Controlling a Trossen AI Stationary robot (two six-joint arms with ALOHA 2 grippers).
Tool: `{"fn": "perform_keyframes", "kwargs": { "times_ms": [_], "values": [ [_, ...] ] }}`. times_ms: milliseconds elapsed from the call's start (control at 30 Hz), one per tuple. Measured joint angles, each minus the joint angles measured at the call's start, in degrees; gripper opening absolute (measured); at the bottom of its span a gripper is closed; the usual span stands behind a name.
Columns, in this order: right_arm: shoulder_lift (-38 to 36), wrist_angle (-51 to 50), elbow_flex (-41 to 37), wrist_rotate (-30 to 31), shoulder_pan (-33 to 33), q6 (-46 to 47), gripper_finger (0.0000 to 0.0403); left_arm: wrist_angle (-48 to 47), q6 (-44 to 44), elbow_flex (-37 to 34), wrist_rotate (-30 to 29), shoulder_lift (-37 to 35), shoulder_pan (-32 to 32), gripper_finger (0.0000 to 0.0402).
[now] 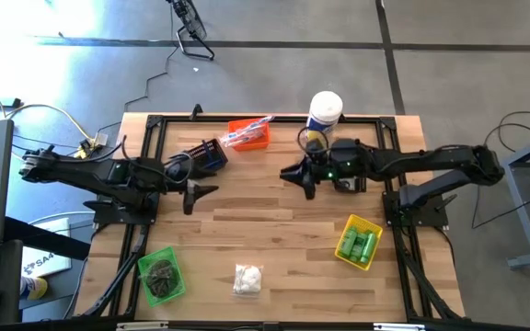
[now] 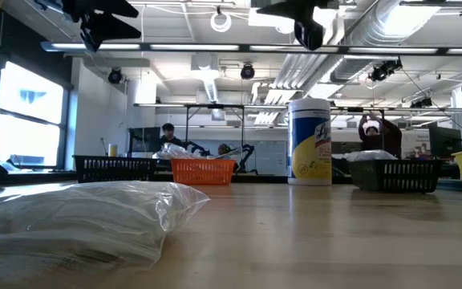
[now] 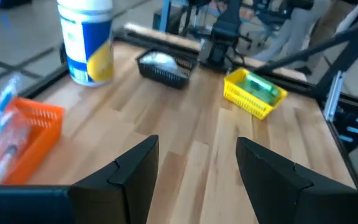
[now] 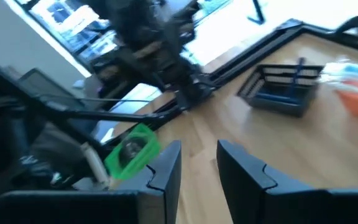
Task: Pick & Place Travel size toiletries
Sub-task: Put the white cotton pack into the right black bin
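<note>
Two arms hang over the wooden table point(image 1: 274, 221), neither holding anything. Taking the tall white canister point(image 1: 324, 112) at the far edge as the landmark and going left to right: the left gripper point(image 1: 194, 193) hovers well left of it and nearer the front, its jaws spread wide with bare wood between them. Just behind that gripper sits a black bin point(image 1: 208, 154) with dark sticks inside. The green bin point(image 1: 161, 274) with a dark round bundle lies far from the canister, toward the front left corner. The orange bin point(image 1: 248, 134), holding clear-wrapped slim packets, stands just left of the canister. A bag of white puffs point(image 1: 247, 279) lies loose on the table, well in front of the canister near the front edge. The right gripper point(image 1: 304, 176) hovers just in front of the canister, its jaws a narrow gap apart and empty. The yellow bin point(image 1: 359, 242) with bright green mini bottles point(image 1: 357, 245) sits front-right of the canister.
</note>
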Motion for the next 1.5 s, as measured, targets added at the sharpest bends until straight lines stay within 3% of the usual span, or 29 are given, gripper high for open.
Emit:
{"fn": "perform_keyframes", "kwargs": {
  "times_ms": [233, 433, 667, 967, 1200, 1500],
  "values": [
    [0.00, 0.99, 0.00, 4.85, 6.85, 0.21, 0.0095, 0.40, -2.58, -0.02, 5.75, 4.40, -0.59, 0.0211],
    [0.00, 0.97, 0.00, 9.58, 10.83, 0.02, 0.0095, 1.32, -4.94, -0.02, 5.20, 8.84, -6.23, 0.0211],
    [0.00, 0.95, 0.00, 9.78, 11.19, -0.60, 0.0095, 6.54, -9.77, -0.02, 4.14, 14.70, -14.11, 0.0211],
    [0.00, 0.92, 0.00, 5.26, 11.21, -2.54, 0.0095, 10.45, -17.85, 3.56, -1.94, 24.01, -20.89, 0.0211],
    [0.00, 0.47, 0.00, 2.79, 12.31, -2.99, 0.0095, 10.46, -18.49, 11.40, -2.27, 32.46, -23.34, 0.0211],
    [0.00, -0.53, 0.00, -0.73, 13.37, -5.13, 0.0095, -1.45, -21.80, 22.02, -2.18, 42.90, -26.71, 0.0211]
  ]
}}
